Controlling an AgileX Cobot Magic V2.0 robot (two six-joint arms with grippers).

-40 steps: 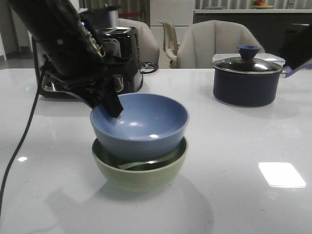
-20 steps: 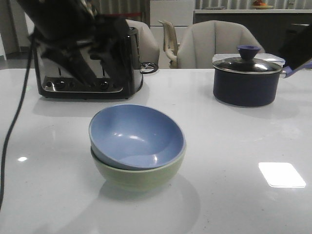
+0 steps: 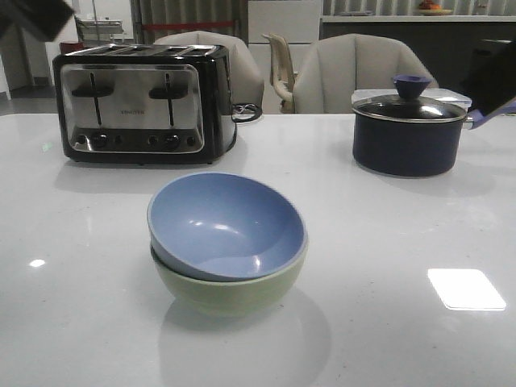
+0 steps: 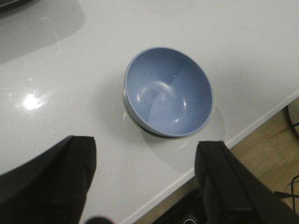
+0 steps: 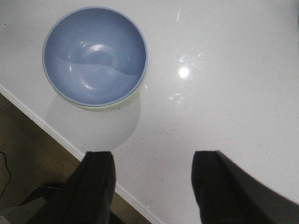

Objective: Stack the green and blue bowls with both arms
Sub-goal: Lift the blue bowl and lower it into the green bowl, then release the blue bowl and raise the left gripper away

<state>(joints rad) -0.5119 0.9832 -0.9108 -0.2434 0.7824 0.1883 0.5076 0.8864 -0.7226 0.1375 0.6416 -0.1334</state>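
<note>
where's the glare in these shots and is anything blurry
Front view: a bright rectangular reflection on the table, small highlights inside the blue bowl, scene sharp except for the blurred grippers at the top edges. Left wrist view: a glare spot on the table, a soft shadow beside the bowls, the left gripper fingers dark and blurred. Right wrist view: a small glare spot, the right gripper fingers blurred.

The dusty blue bowl (image 3: 226, 226) sits nested inside the pale sage green bowl (image 3: 230, 292), tilted so its rim dips toward the front right and rides higher at the back left. The green bowl stands upright on the white table, in front of the toaster (image 3: 141, 101) and well apart from it. Both are round, deep and matte, and the blue one's inside is empty with soft glints.
</note>
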